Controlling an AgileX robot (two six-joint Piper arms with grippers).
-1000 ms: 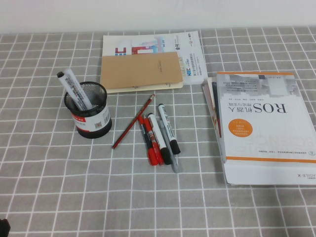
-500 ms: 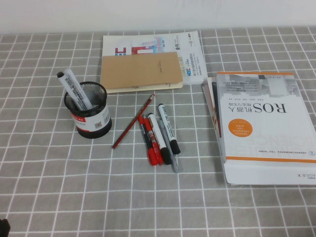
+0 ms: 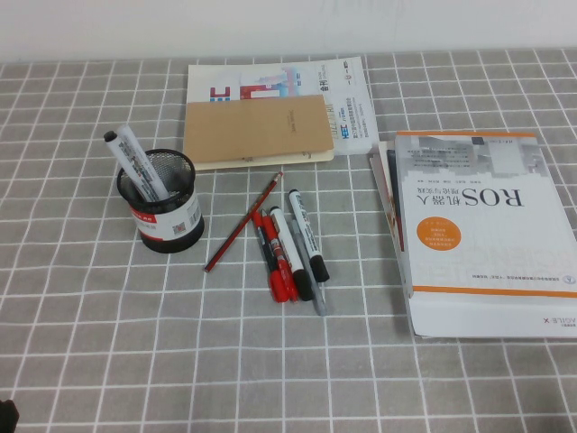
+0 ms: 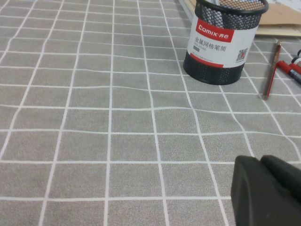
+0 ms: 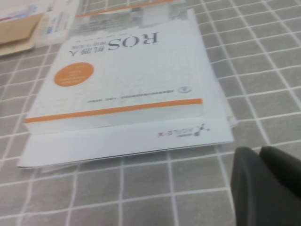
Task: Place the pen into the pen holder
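The pen (image 3: 135, 166), with a white printed barrel and a dark end, stands leaning to the left inside the pen holder (image 3: 167, 221). The holder is a black mesh cup with a red and white label, at the table's left. It also shows in the left wrist view (image 4: 221, 42). My left gripper (image 4: 260, 159) is shut and empty, low over the cloth, well short of the holder. My right gripper (image 5: 260, 149) is shut and empty, near the front edge of the white book (image 5: 122, 70). Neither gripper's fingers show in the high view.
A red pencil (image 3: 242, 224), red pens and black-capped white markers (image 3: 293, 253) lie in a bunch right of the holder. A brown notebook (image 3: 257, 129) on papers lies behind. A white ROS book (image 3: 478, 225) lies on the right. A grey checked cloth (image 3: 108, 334) covers the table.
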